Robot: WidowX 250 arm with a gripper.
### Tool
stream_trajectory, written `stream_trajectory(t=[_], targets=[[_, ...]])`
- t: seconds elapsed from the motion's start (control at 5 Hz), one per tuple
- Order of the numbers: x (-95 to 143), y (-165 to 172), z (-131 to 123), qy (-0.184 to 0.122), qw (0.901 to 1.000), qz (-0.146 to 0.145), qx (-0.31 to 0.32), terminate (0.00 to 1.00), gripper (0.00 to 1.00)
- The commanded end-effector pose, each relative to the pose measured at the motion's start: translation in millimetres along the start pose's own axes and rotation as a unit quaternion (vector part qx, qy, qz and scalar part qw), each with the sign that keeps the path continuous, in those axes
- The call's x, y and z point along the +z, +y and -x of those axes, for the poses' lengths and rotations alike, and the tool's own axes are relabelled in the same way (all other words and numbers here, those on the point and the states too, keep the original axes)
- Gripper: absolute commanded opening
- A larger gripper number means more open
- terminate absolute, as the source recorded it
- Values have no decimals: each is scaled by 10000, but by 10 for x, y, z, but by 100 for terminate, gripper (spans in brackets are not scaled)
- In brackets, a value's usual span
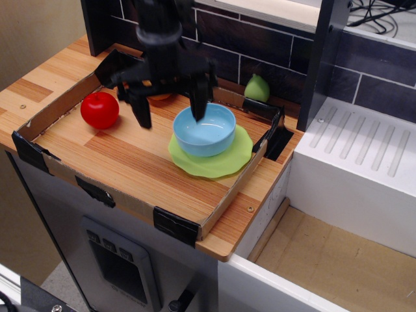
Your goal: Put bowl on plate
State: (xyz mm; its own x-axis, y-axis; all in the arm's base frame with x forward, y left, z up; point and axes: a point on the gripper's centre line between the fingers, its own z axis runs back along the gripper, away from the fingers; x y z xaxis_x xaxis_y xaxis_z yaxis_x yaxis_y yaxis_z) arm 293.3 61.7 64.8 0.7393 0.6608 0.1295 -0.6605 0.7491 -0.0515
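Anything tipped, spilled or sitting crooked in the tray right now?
Nothing stands out. The bowl sits upright on the plate, toward its back-left, and looks empty. The open gripper is above it, holding nothing. The apple and pear sit apart.

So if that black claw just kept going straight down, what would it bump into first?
Probably the round light blue plastic bowl: one finger of the open gripper hangs over its rim, the other over bare wooden tray floor. Depth is uncertain.
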Motion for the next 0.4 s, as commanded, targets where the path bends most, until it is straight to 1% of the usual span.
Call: stream_trajectory(t=[0.0, 0.2], targets=[[364, 42, -161, -564, 9983, 137, -79, 0, 100], [364, 42, -161, -564, 9983, 137, -79, 100, 100]])
